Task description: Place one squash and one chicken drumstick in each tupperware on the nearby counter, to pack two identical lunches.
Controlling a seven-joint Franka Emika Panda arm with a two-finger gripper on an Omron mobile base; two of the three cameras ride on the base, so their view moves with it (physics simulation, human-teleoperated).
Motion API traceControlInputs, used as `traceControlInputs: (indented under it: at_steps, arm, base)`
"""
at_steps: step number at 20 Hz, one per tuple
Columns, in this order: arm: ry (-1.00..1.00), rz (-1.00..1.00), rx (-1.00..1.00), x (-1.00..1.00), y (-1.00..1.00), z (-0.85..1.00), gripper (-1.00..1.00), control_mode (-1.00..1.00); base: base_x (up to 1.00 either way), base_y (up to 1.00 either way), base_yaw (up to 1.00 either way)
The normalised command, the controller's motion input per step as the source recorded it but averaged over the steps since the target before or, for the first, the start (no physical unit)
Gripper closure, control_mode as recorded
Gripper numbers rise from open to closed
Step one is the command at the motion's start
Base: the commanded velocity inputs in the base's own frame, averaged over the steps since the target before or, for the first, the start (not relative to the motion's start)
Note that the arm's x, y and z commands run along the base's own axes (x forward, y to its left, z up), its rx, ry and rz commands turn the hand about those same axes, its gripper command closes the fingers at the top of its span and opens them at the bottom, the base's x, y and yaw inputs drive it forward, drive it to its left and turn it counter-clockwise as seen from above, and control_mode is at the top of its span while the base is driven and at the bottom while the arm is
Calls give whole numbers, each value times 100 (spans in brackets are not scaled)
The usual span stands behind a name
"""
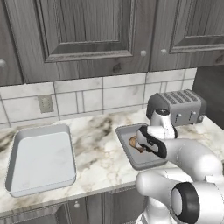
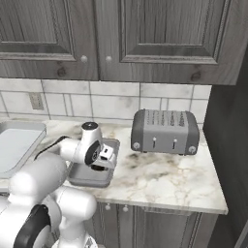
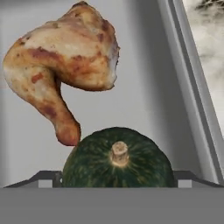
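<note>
Round squash (image 3: 117, 159) sits in the grey tray (image 1: 124, 133) left of the toaster (image 1: 177, 106), touching the drumstick (image 3: 65, 70) tip, between wide-open fingers (image 3: 43, 179) gripping nothing; looks rigid, smooth, roll-prone, best pinched across its widest girth.

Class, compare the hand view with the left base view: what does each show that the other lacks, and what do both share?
Hand view alone: the round green squash between the wide-open jaws, touching the drumstick's thin end. Left base view alone: the large pale tupperware, the toaster, the cabinets. Both: the chicken drumstick lying in the grey tupperware.
</note>
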Motion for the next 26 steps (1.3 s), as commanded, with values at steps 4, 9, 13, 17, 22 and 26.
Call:
traceControlInputs:
  at_steps: [4,9,13,17,22,26]
  arm:
    - [-14,-4,0,-34,0,16,-100,-100]
    - [-15,-3,0,-9,0,28,-100,-100]
    - [-14,-3,0,-53,0,29,-100,-100]
    - [-24,-1,0,-95,-6,32,-100,-100]
    - [-34,0,0,-85,-1,70,-100,-100]
    - [-30,0,-1,-59,0,83,-100,-100]
  base:
    - [0,0,0]
    - [0,0,0]
    - [0,0,0]
    - [0,0,0]
    - [0,0,0]
    - [0,0,0]
